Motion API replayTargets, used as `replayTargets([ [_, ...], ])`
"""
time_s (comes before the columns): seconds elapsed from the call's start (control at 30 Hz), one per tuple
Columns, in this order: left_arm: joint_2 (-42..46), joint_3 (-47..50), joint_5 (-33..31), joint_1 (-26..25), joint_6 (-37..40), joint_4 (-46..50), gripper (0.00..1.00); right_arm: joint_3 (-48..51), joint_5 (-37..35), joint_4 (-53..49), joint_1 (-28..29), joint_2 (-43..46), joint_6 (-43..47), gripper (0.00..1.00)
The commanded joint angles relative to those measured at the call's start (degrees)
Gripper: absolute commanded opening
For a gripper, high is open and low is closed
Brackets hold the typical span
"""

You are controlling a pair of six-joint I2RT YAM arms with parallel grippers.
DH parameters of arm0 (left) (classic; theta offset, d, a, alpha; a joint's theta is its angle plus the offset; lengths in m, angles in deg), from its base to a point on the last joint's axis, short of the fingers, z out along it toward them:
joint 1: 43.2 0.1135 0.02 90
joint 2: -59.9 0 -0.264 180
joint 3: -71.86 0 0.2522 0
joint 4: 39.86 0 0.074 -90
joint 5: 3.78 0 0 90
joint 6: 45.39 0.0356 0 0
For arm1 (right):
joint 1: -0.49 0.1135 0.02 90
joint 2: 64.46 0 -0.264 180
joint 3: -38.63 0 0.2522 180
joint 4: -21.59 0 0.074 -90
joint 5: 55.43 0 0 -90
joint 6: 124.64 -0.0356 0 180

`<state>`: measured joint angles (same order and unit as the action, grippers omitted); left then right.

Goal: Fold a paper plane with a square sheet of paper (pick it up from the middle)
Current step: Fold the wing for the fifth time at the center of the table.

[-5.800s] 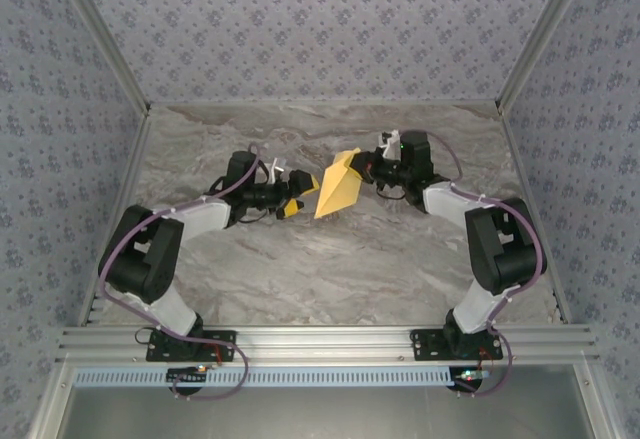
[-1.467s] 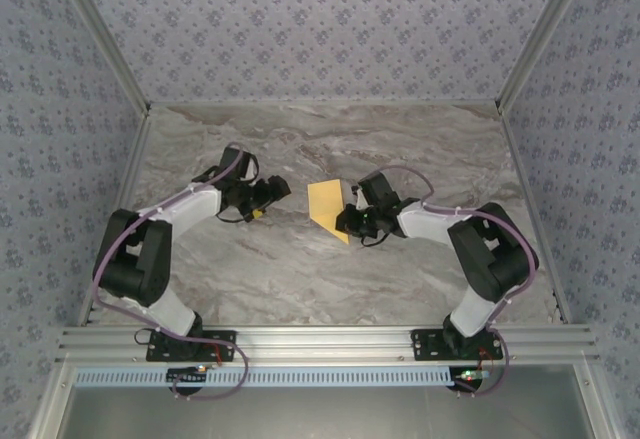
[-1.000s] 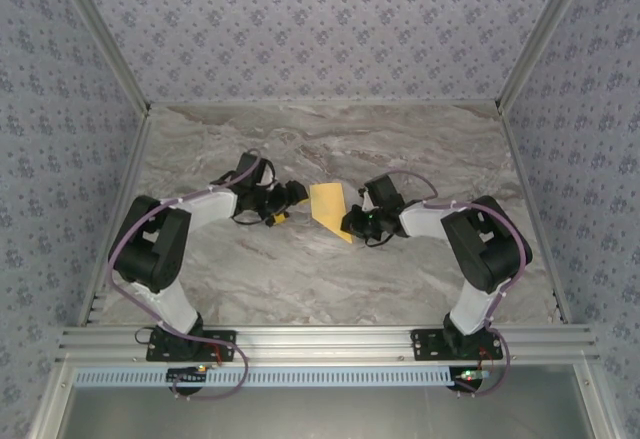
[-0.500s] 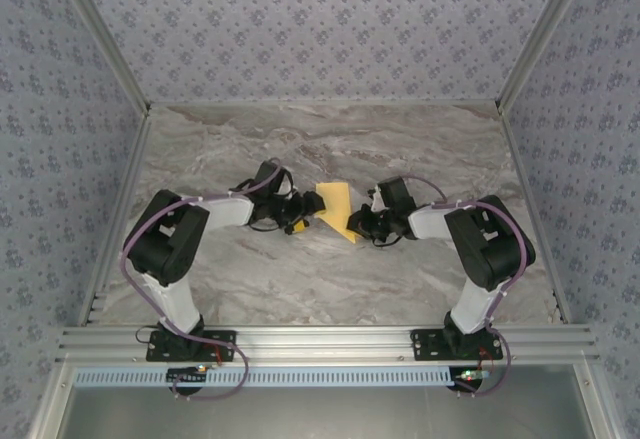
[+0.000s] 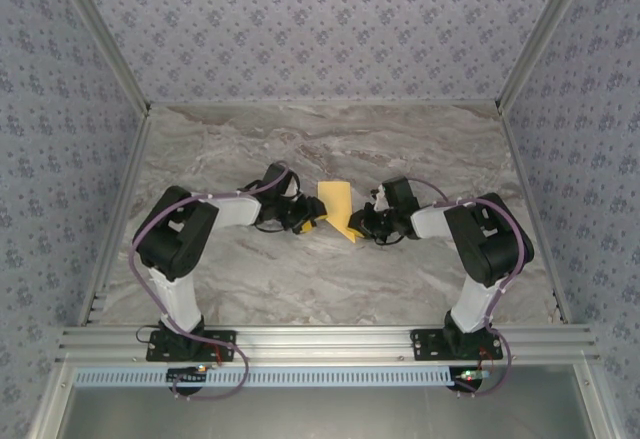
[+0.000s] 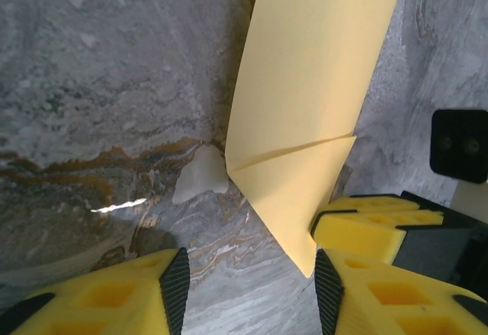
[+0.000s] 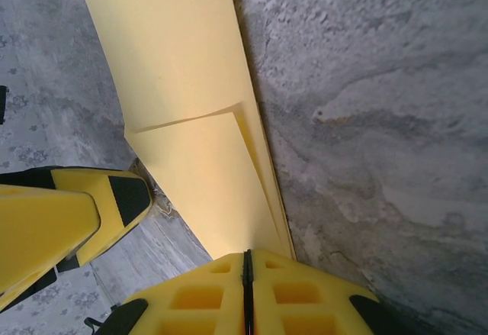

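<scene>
From above, we see the paper sheet point(image 5: 337, 207) near the middle of the marble table point(image 5: 300, 289), caught between the two arms. The left gripper point(image 5: 308, 222) meets it from the left and the right gripper point(image 5: 363, 224) from the right. At this size we cannot tell how either pair of jaws stands. Patterned walls point(image 5: 320, 29) close in the table.

The left wrist camera gives us more. The paper sheet point(image 6: 313, 83) is folded, with a slanted flap edge crossing it. Its pointed lower corner dips between the fingers of the left gripper point(image 6: 248, 274). Those jaws stand apart (the corner close beside one black pad, bare marble across the rest), so nothing is pinched. The right gripper's yellow fingers point(image 6: 351, 224) sit at the sheet's lower right edge.

On the right wrist camera, the right gripper point(image 7: 245, 262) is shut and pressing on the paper sheet point(image 7: 183, 83), which runs beneath its fingertips. Here the sheet's stacked layers show along one long edge. A yellow finger point(image 7: 91, 198) of the left gripper lies just beside the sheet.
</scene>
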<state>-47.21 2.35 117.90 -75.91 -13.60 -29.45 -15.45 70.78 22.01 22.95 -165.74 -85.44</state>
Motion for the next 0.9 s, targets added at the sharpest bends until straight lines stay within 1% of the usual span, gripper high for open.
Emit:
replayTargets([
  [0.0,-1.6,-2.8,0.3,-0.5,0.9,-0.2,0.41,1.5,-1.2,-1.3,-0.9,-1.6,-1.0,0.1],
  [0.17,-2.1,-4.1,0.6,-0.5,1.3,-0.2,0.31,1.8,-1.0,-1.1,-1.1,-1.6,-1.1,0.1],
  [0.4,-3.6,-5.3,-1.0,-0.5,1.5,1.5,0.31,2.1,-0.8,-0.8,-1.1,-1.5,-1.3,0.1],
  [0.63,-3.4,-5.2,-3.6,-0.5,0.9,2.9,0.32,2.2,-1.1,-0.8,-1.2,-1.5,-1.4,0.09],
  [0.87,-3.6,-4.2,-2.8,-0.5,-0.9,0.6,0.32,2.4,-1.0,-0.6,-1.2,-1.4,-1.4,0.09],
])
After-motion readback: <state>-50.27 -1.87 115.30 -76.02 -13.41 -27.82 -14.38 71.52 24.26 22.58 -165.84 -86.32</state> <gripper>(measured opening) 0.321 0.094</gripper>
